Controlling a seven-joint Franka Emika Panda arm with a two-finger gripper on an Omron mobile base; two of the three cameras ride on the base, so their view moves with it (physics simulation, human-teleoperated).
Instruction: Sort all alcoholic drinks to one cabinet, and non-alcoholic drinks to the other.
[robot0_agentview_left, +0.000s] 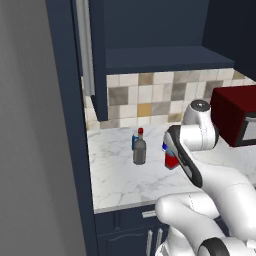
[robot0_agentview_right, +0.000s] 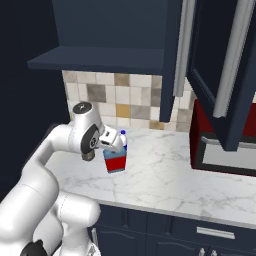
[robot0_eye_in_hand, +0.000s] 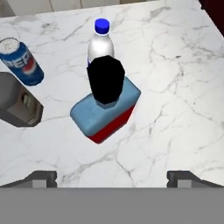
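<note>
Gripper (robot0_eye_in_hand: 112, 177), fingers spread wide and empty, hovers over the square red bottle (robot0_eye_in_hand: 106, 111) on the marble tabletop (robot0_eye_in_hand: 175, 87), apparently lining up a grasp, white bottle (robot0_eye_in_hand: 99, 43) just behind, blue can (robot0_eye_in_hand: 21, 60) nearby.

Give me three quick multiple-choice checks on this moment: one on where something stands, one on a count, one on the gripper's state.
1. Where does the white bottle stand relative to the square red bottle in the hand view?
A. Right behind it
B. Inside a cabinet
C. On the microwave

2. How many drink containers stand on the marble counter?
A. Two
B. Four
C. Six

3. What is the gripper doing?
A. Shut on the blue can
B. Shut on the white bottle
C. Open above the square red bottle, holding nothing

Answers: 1 A, its blue cap rises just past the black cap. 2 B, the hand view shows the red bottle, white bottle, blue can and grey-brown bottle. 3 C, the fingertips sit wide apart at the bottom with bare counter between.
</note>
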